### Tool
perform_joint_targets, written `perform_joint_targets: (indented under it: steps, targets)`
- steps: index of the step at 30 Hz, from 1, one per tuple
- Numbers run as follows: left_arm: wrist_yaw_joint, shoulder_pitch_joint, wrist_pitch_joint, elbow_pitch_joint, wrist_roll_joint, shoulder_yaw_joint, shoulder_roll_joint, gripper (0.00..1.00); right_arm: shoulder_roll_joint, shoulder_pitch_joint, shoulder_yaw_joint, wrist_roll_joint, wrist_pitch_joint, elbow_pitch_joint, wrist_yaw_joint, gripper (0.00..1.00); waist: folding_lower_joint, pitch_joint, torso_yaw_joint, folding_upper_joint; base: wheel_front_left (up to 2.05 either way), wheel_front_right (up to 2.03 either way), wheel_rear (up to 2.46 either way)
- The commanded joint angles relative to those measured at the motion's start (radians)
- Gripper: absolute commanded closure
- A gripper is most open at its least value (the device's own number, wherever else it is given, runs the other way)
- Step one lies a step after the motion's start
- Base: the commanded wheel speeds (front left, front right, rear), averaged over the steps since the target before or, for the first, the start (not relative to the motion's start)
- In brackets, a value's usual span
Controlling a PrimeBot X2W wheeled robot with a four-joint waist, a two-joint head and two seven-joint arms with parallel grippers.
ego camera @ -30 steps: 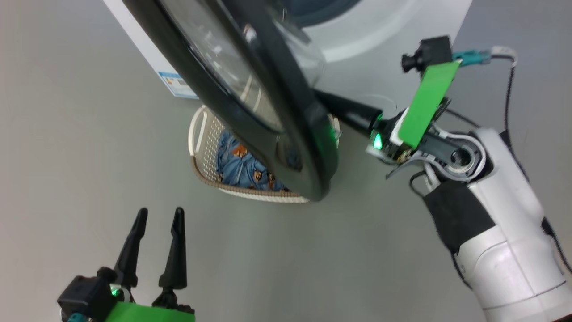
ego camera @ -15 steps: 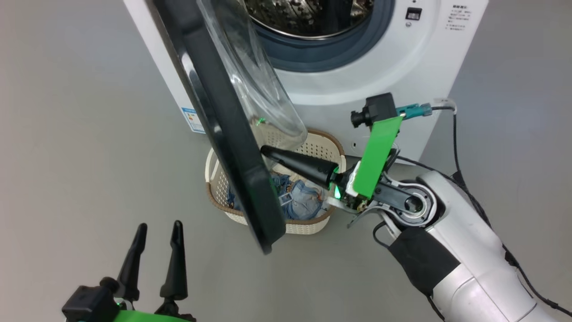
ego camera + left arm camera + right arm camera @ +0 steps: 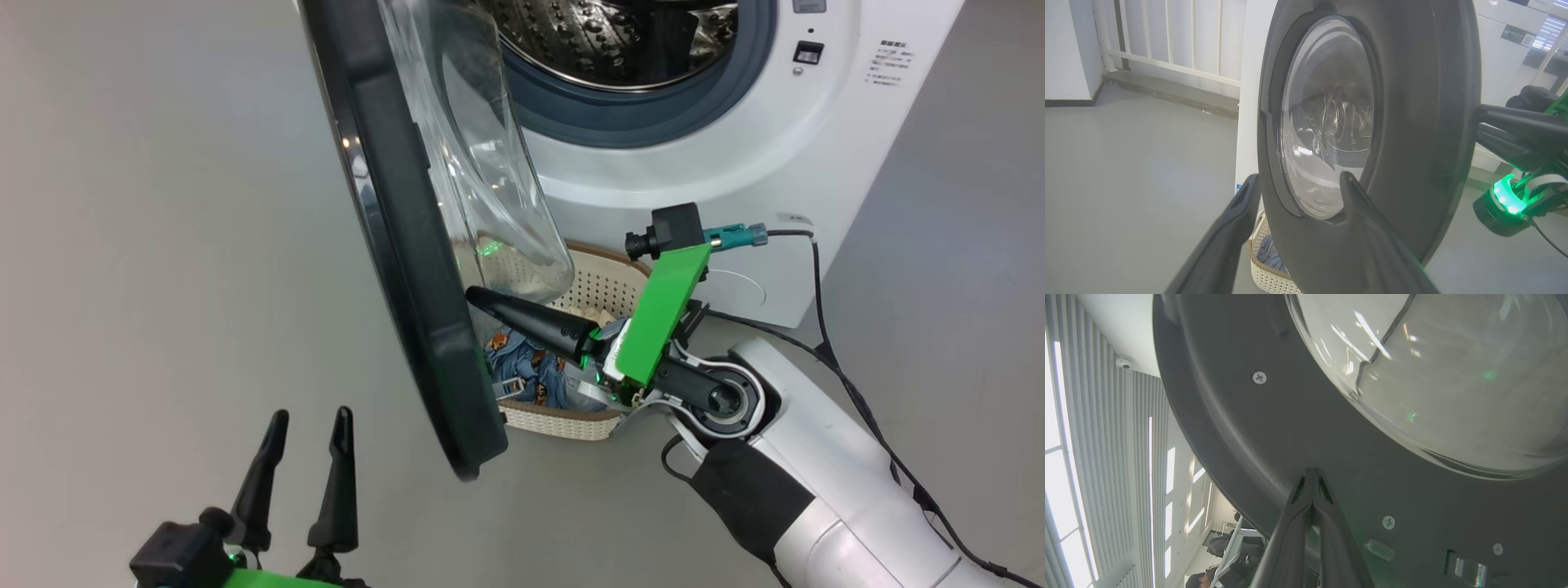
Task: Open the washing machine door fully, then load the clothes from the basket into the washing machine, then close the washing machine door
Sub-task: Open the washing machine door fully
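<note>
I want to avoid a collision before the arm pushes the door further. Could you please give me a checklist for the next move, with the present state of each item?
1. The washing machine door fully open: not ok, it stands only partly open.
2. The right fingers shut, tips against the door's inner rim: ok.
3. The left fingers open and apart from the door: ok.
4. The basket outside the door's swing: cannot tell, the door hides part of it.
5. The clothes lying in the basket: ok.

One washer [image 3: 694, 180], door [image 3: 392, 245], basket [image 3: 559, 425]; two claws [image 3: 311, 413] [image 3: 473, 296]
</note>
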Motion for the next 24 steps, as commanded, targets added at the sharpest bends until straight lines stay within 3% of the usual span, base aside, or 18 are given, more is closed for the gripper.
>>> perform_joint_targets:
  steps: [1, 12, 22, 23, 24]
  targets:
    - [-0.004, -0.002, -0.006, -0.023, -0.002, 0.029, 0.009, 0.0, 0.039, -0.004, 0.033, 0.01, -0.017, -0.017, 0.01, 1.0, 0.0, -0.002, 0.011, 0.0, 0.0, 0.0, 0.0]
    - [-0.004, -0.006, -0.006, -0.024, 0.014, 0.048, 0.009, 0.0, 0.039, -0.004, 0.049, 0.024, -0.031, -0.022, 0.01, 1.0, 0.0, -0.014, -0.004, 0.0, 0.0, 0.0, 0.0]
    - [-0.013, -0.002, -0.006, -0.021, 0.047, 0.104, 0.009, 0.0, -0.018, 0.061, -0.017, -0.057, -0.014, -0.166, 0.01, 1.0, 0.0, -0.04, -0.08, 0.0, 0.0, 0.0, 0.0]
    - [-0.014, -0.001, -0.006, -0.02, 0.05, 0.108, 0.009, 0.0, -0.025, 0.071, -0.024, -0.07, -0.023, -0.187, 0.01, 0.97, 0.0, -0.043, -0.09, 0.0, 0.0, 0.0, 0.0]
    - [-0.015, -0.001, -0.006, -0.019, 0.053, 0.11, 0.009, 0.0, -0.036, 0.079, -0.028, -0.089, -0.035, -0.211, 0.01, 0.8, 0.0, -0.046, -0.1, 0.0, 0.0, 0.0, 0.0]
